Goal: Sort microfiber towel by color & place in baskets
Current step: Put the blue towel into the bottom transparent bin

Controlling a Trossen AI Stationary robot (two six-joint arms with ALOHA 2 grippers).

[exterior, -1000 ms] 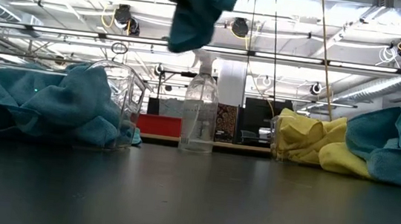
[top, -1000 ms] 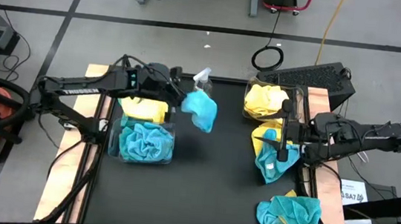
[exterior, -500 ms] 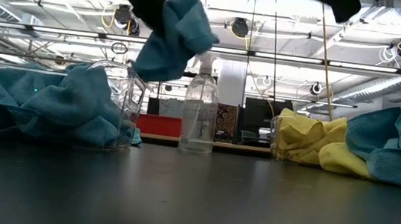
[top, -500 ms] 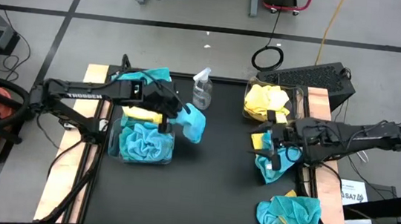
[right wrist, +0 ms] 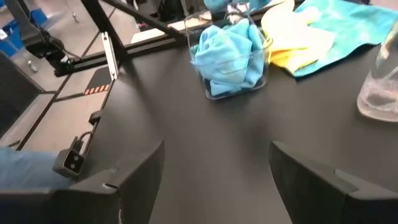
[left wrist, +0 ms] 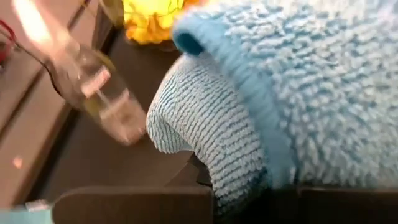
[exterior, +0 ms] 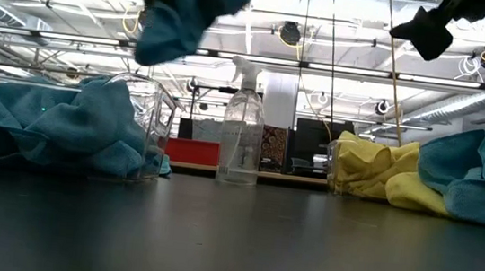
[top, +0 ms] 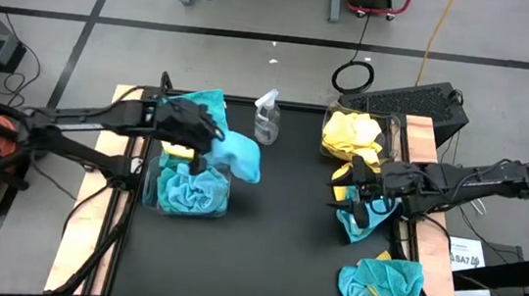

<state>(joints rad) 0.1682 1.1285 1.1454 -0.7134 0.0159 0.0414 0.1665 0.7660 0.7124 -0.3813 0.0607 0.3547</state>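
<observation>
My left gripper is shut on a teal-blue towel, which shows high up in the low view and fills the left wrist view. It hovers by the right edge of the left clear basket, which is stuffed with teal towels. My right gripper is open, up in the air over a yellow-and-teal heap. The right basket holds yellow towels. My left gripper holds the teal towel by a bunched part at its left end, coming slanting from above and from the table's left. The cloth hides the fingertips, so the layers cannot be told. The towel hangs slack and clear of the table.
A clear spray bottle stands at the far middle of the table. A yellow towel and a teal one lie behind the left basket. Another mixed heap sits at the near right corner. The dark middle of the mat is bare.
My left gripper has carried the teal towel from beside the spray bottle toward the table's left, close to the teal basket, dipping and then rising. My right gripper has shifted a little toward the table's left above its heap.
</observation>
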